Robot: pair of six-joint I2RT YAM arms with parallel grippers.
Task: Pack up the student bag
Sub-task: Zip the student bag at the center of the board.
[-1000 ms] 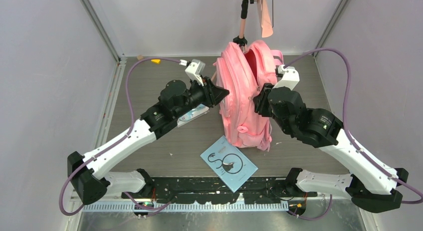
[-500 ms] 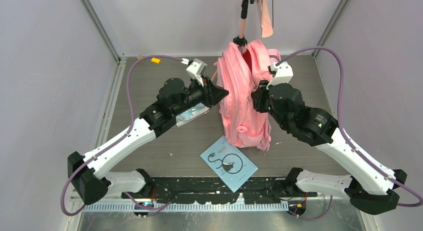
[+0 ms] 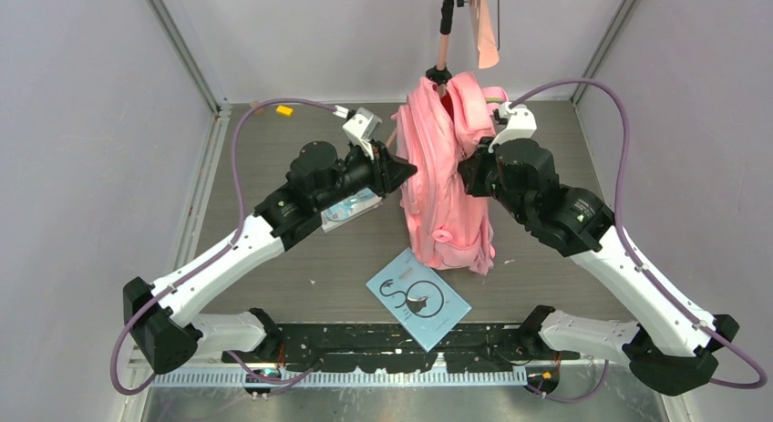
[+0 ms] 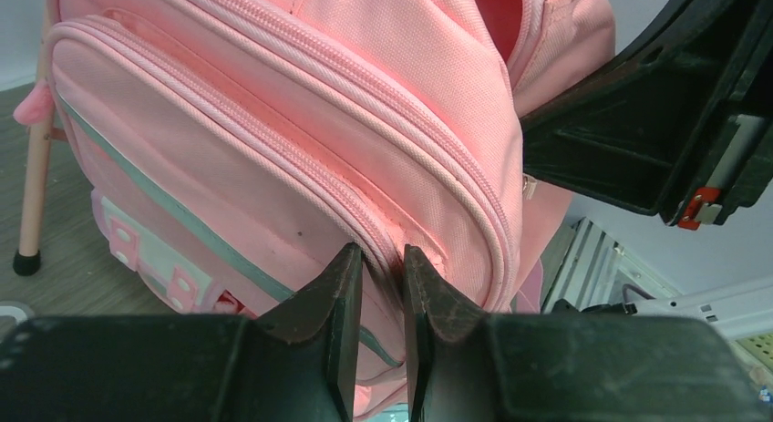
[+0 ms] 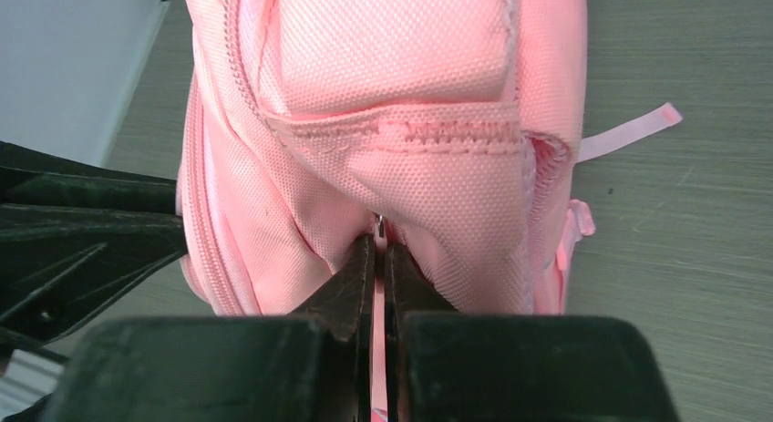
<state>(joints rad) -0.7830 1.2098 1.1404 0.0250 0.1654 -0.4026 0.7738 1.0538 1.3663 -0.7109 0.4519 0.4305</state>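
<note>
Both arms reach in toward the middle from each side, the left gripper [image 4: 383,285] with its fingers [image 4: 339,303] pinched close on a fold of the pink student bag [image 3: 447,180], and the right gripper [image 5: 380,258] squeezed nearly shut on a thin pink strip.

Counted: 1 pink student bag [image 3: 447,180], 1 blue booklet [image 3: 418,298], 1 clear packet [image 3: 351,209] by left arm, 1 small yellow item [image 3: 284,111] at desk's far edge, 2 arms.
</note>
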